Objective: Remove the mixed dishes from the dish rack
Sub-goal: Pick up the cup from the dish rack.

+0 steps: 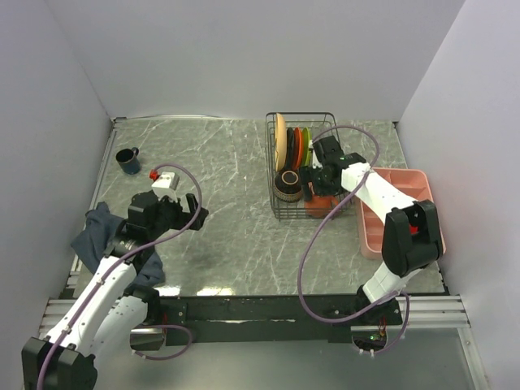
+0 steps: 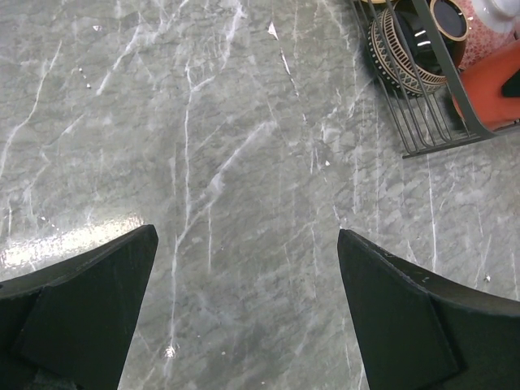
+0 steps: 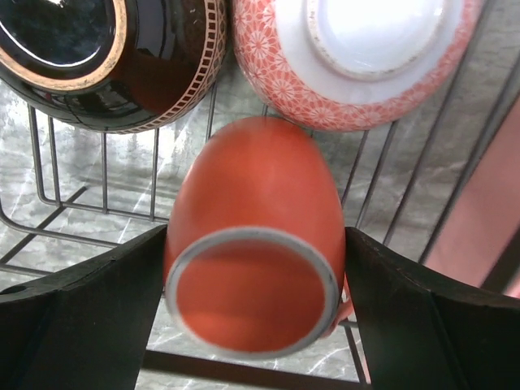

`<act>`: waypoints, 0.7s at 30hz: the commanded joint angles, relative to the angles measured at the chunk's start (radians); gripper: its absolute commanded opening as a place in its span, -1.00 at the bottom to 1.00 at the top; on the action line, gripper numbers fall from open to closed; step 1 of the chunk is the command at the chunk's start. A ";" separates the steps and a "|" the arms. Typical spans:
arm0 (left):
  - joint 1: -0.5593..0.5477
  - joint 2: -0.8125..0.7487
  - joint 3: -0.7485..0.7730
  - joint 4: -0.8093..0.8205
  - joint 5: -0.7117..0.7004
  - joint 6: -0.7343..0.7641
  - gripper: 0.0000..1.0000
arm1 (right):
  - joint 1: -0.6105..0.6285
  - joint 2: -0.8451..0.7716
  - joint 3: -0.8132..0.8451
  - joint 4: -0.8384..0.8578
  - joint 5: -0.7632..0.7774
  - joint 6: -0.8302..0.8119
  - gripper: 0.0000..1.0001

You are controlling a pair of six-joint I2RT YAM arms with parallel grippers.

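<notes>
Inside the dish rack [image 1: 301, 114], at its near end, the orange mug [image 3: 252, 236] is straddled by the right jaws, clamp unconfirmable; squeeze should be completed before lifting straight up. Left jaws spread wide.

Two arms up: left arm [image 1: 106, 292] and right arm [image 1: 380, 193], both with white shells and black joints. A purple cable [image 1: 302, 268] loops off each. The left hand [image 2: 248, 244] has matte black wedge fingers, and the right hand [image 3: 256, 244] has the same, black and blunt.
</notes>
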 commanded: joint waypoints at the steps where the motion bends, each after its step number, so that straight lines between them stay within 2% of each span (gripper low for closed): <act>1: -0.012 0.002 0.003 0.050 -0.010 0.017 0.99 | -0.006 0.019 0.030 0.019 -0.016 -0.027 0.81; 4: -0.017 0.005 0.003 0.050 -0.008 0.017 0.99 | -0.005 0.016 0.027 0.018 -0.024 -0.032 0.68; 11: -0.022 0.008 0.002 0.052 -0.005 0.018 0.99 | -0.005 -0.045 0.010 0.027 -0.080 -0.041 -0.08; 14: -0.022 0.008 0.002 0.052 -0.007 0.018 0.99 | -0.005 -0.093 -0.008 0.048 -0.099 -0.040 -0.31; 16: -0.022 0.008 0.003 0.052 -0.005 0.018 0.99 | -0.005 -0.117 -0.016 0.059 -0.107 -0.040 -0.45; 21: -0.022 0.016 0.003 0.052 0.002 0.018 0.99 | -0.006 -0.188 -0.028 0.097 -0.127 -0.029 -0.61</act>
